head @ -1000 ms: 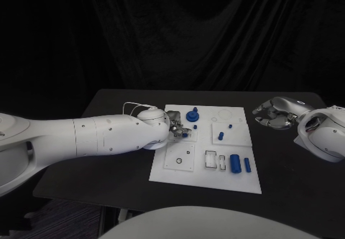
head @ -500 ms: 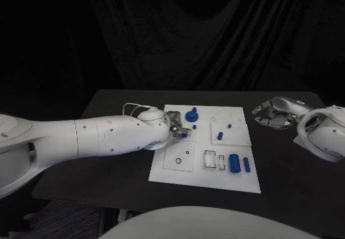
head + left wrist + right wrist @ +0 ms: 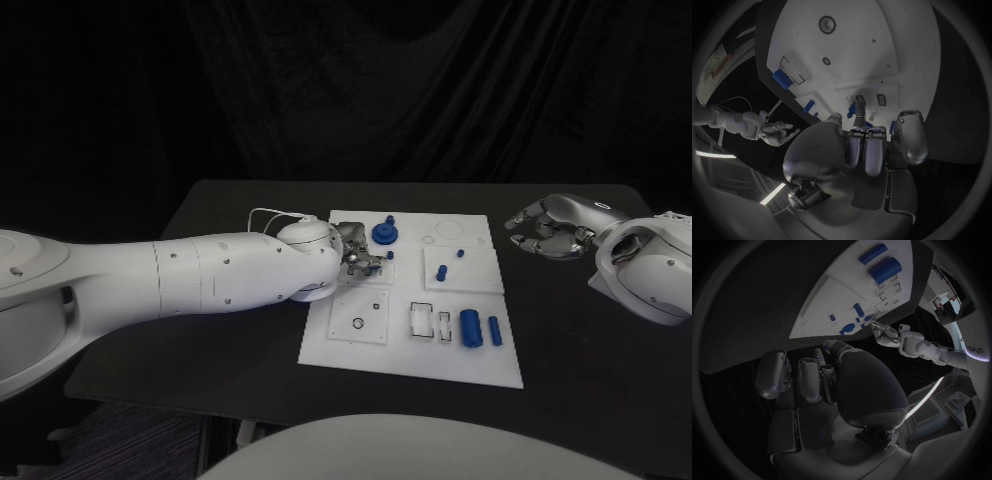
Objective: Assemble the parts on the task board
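Observation:
The white task board (image 3: 411, 352) lies in the middle of the black table. My left hand (image 3: 359, 258) hovers over its upper left part, fingers curled down. Its fingertips (image 3: 858, 131) pinch a small blue part (image 3: 856, 109) just above two small slots in the board (image 3: 854, 55). A blue knob (image 3: 385, 232) stands just beyond that hand. Two small blue pegs (image 3: 444, 270) stand in the board's right half. Two blue cylinders (image 3: 472, 327) lie near its front right. My right hand (image 3: 551, 228) hangs off the board's right side, fingers curled in on nothing.
The black table (image 3: 216, 330) extends left, right and in front of the board. My left forearm (image 3: 188, 280) crosses the table's left side. The right wrist view shows the board (image 3: 842, 295), the cylinders (image 3: 884, 269) and the left hand (image 3: 891, 335).
The left hand has barely shifted over the board's upper left, still pinching the small blue part. The right hand has stayed in place.

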